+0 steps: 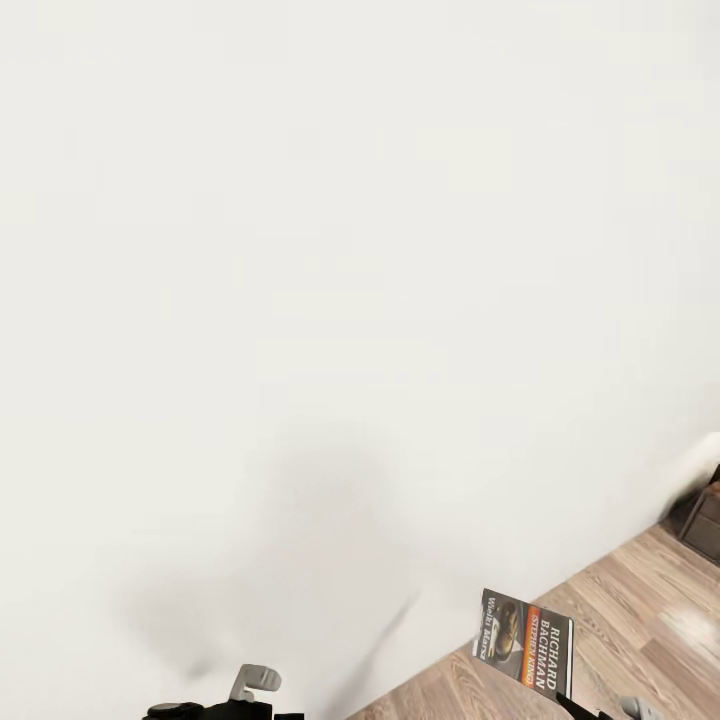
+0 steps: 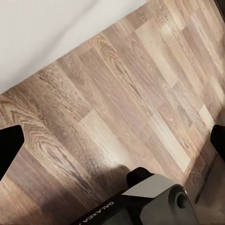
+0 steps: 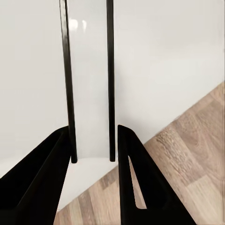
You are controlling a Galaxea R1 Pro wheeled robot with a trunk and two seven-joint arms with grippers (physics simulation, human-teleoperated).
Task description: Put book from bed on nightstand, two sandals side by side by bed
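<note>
Book (image 1: 523, 640) stands clamped edge-on between our right gripper's (image 3: 93, 157) fingers; head view reads its cover, left gripper (image 2: 112, 145) spread over floor (image 2: 140, 93).

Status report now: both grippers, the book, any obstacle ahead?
Right gripper shut on thick hardcover book with orange band, held upright. Left gripper open, empty, over light wood-plank floor. White wall close ahead; dark brown cabinet far right.
</note>
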